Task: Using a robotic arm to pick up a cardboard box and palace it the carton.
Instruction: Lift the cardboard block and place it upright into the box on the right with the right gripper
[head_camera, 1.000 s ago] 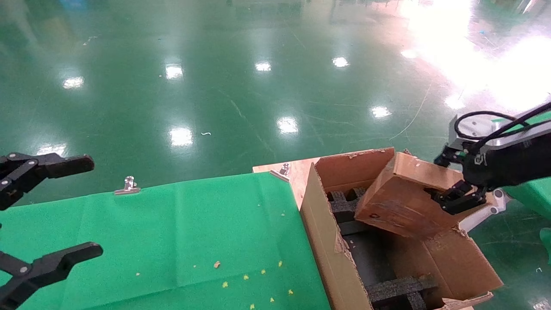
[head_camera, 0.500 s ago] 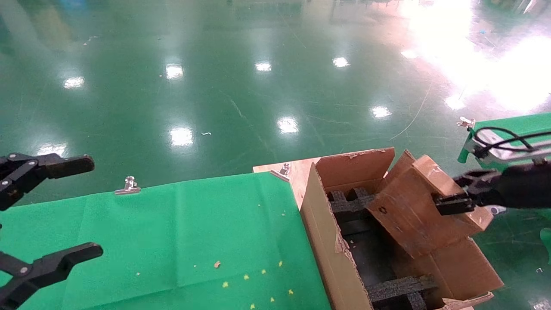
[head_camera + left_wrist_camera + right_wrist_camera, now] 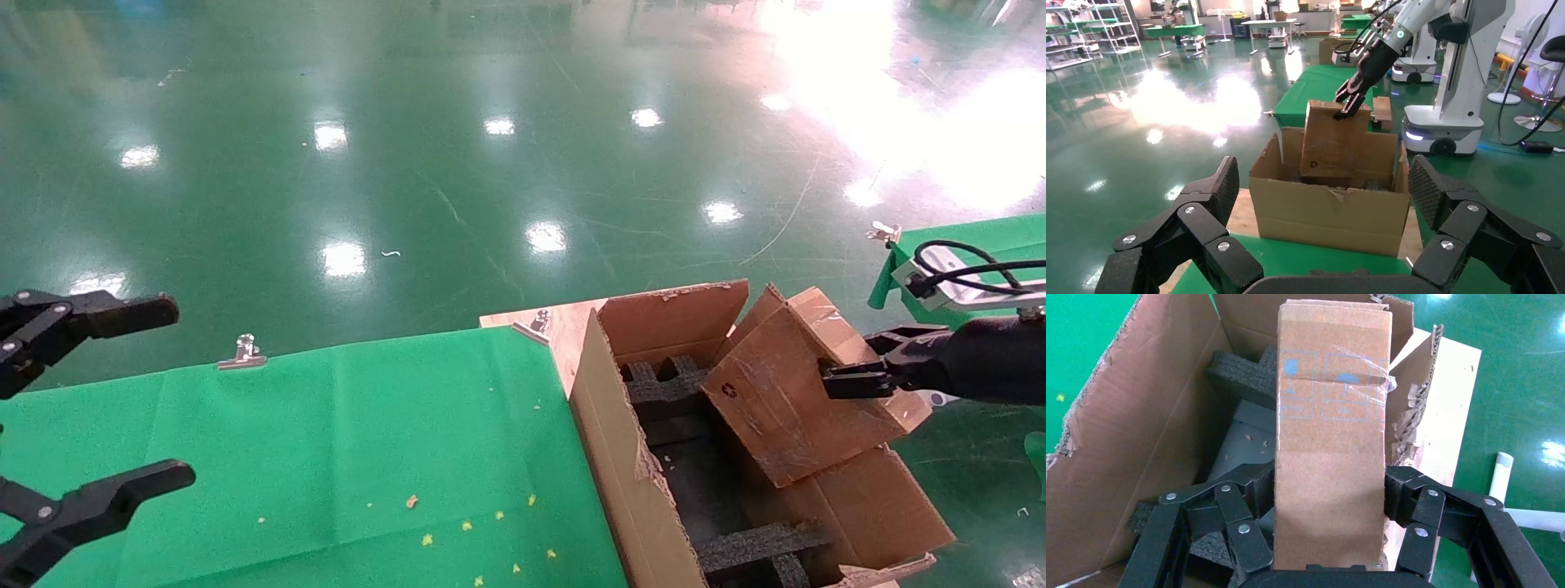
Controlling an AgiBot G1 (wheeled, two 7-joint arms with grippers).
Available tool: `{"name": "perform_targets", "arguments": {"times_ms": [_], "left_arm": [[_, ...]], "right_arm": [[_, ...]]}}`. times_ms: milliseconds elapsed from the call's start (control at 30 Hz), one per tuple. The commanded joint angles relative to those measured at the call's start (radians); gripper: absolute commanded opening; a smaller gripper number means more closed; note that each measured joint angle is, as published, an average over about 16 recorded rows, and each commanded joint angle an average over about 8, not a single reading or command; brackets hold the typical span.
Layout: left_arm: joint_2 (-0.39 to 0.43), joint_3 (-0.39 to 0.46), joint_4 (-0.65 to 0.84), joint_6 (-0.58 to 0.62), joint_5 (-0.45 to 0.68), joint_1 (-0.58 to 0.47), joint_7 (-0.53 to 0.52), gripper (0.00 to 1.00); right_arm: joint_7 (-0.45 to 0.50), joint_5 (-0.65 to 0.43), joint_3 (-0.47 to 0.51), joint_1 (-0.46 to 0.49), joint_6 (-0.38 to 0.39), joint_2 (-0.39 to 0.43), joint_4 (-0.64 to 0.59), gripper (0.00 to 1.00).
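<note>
The right tool [image 3: 850, 377] grips the cardboard box [image 3: 797, 392] by its broad sides — black fingers [image 3: 1229, 520] pressed against both faces. The box hangs tilted over the open carton [image 3: 629, 457], its lower end dipping among the flaps above the black foam inserts [image 3: 666, 384]. The left tool [image 3: 90, 400] sits spread wide over the green bench [image 3: 327, 441], well apart from the carton.

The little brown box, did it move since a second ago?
Yes. The right tool still grips the cardboard box, and it tipped steeper and sank lower into the carton, while the arm swung out to the right. The carton and the open left tool over the green cloth stayed put.
</note>
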Motion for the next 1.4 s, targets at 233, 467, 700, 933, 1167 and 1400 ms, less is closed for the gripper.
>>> {"name": "perform_targets", "arguments": {"times_ms": [233, 467, 700, 933, 1167, 1400], "left_arm": [[0.0, 0.0, 0.0, 0.0, 0.0, 0.0, 0.0, 1.0], [0.0, 0.0, 0.0, 0.0, 0.0, 0.0, 0.0, 1.0], [0.0, 0.0, 0.0, 0.0, 0.0, 0.0, 0.0, 1.0], [0.0, 0.0, 0.0, 0.0, 0.0, 0.0, 0.0, 1.0], [0.0, 0.0, 0.0, 0.0, 0.0, 0.0, 0.0, 1.0], [0.0, 0.0, 0.0, 0.0, 0.0, 0.0, 0.0, 1.0]], "right_arm": [[0.121, -0.047, -0.021, -0.008, 0.04, -0.026, 0.015, 0.0], [0.373, -0.195, -0.056, 0.006, 0.102, -0.037, 0.079, 0.0], [0.6, -0.364, -0.083, 0.032, 0.109, -0.041, 0.152, 0.0], [0.782, -0.492, -0.107, 0.042, 0.08, -0.054, 0.209, 0.0], [0.879, -0.566, -0.13, 0.023, 0.089, -0.072, 0.238, 0.0], [0.934, -0.584, -0.155, -0.033, 0.155, -0.116, 0.221, 0.0]]}}
